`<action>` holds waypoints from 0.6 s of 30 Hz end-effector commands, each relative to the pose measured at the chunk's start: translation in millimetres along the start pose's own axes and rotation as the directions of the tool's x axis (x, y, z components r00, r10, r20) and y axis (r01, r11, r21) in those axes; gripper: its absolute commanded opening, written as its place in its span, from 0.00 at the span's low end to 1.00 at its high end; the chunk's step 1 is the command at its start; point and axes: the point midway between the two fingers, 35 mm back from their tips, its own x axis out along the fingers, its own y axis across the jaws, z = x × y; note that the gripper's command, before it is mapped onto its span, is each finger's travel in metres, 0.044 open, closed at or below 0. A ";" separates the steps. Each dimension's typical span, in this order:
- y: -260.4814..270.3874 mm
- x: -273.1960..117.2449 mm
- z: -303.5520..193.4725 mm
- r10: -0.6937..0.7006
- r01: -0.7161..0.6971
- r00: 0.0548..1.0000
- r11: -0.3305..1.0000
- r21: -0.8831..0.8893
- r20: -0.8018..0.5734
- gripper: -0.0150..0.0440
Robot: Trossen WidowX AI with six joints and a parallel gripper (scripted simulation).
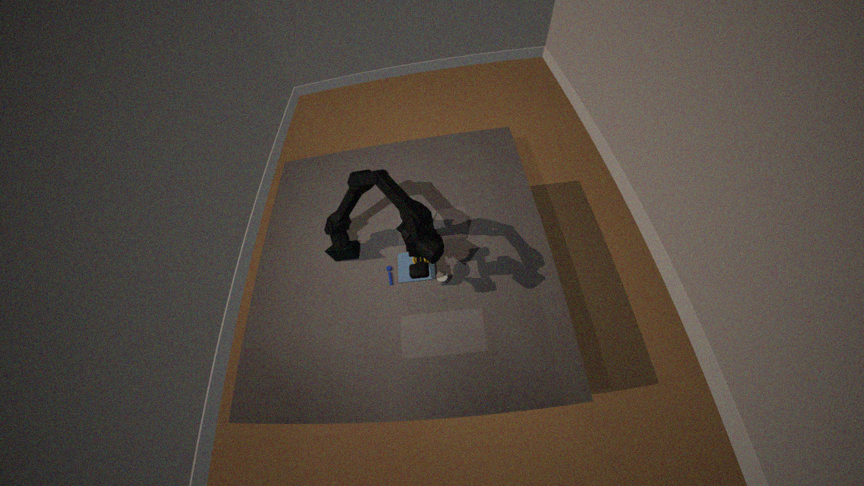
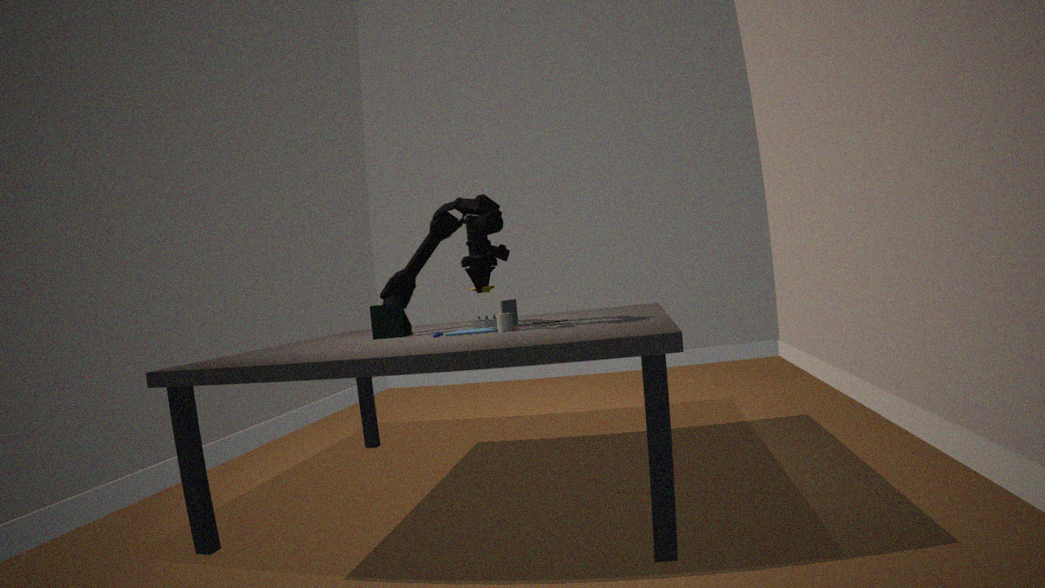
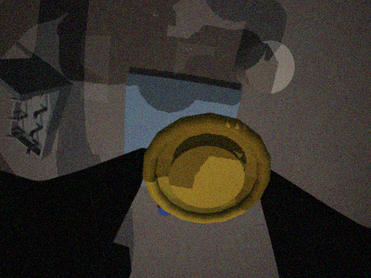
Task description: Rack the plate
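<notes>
Gripper [image 3: 206, 185] clamped across yellow plate [image 3: 206, 167], fingers fairly wide on its rim, held above blue mat [image 3: 139, 119]. Dish rack [image 3: 26, 123] off to one side. Best carried slowly, tipped upright, lowered between rails before release.

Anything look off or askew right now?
Nothing stands out. The pincer grips the yellow plate, lifted above the blue mat; it hangs roughly level in the wrist view. The white cup stands upright.

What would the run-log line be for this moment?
phase: lift | gripper: shut on yellow plate | plate: off blue mat, above table | dish rack: no plate
</notes>
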 end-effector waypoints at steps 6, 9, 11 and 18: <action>-0.6 -29.1 0.3 -0.002 0.002 1.000 1.000 -0.001 -0.006 0.25; 0.0 -35.8 0.2 0.000 0.000 1.000 1.000 0.000 -0.008 0.25; 0.9 -36.4 0.2 0.000 0.000 1.000 1.000 0.005 -0.008 0.25; 33.6 -43.4 0.2 -0.004 0.005 1.000 0.975 0.221 -0.006 0.25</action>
